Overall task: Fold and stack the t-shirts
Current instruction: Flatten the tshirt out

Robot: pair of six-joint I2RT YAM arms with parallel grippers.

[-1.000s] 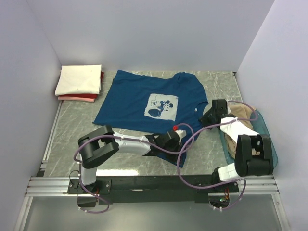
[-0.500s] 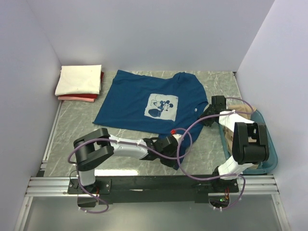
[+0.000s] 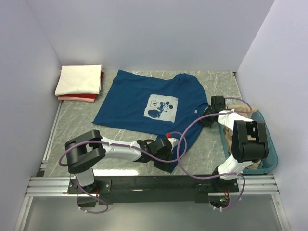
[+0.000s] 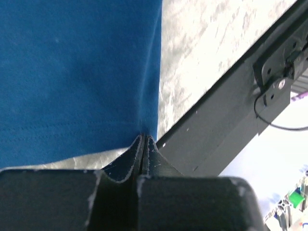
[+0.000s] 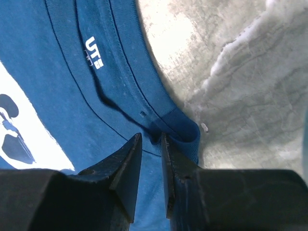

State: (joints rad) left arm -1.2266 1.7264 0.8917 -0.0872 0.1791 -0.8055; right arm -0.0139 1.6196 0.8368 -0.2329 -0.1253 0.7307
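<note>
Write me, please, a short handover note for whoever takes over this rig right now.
Left gripper: shut on the blue tee's near sleeve end.
Right gripper: open, jaws astride its collar, not yet gripping.
Blue tee lies spread, print up.
Done: cream tee folded atop red tee, far left.
Left: fold and stack blue tee, then tan tee in the tub.

Left arm [image 3: 115,150] stretched low rightward, left gripper [image 4: 144,138] pinched tight, right arm [image 3: 246,139] folded, reaching forward-left, right gripper [image 5: 150,139] jaws narrowly apart.
</note>
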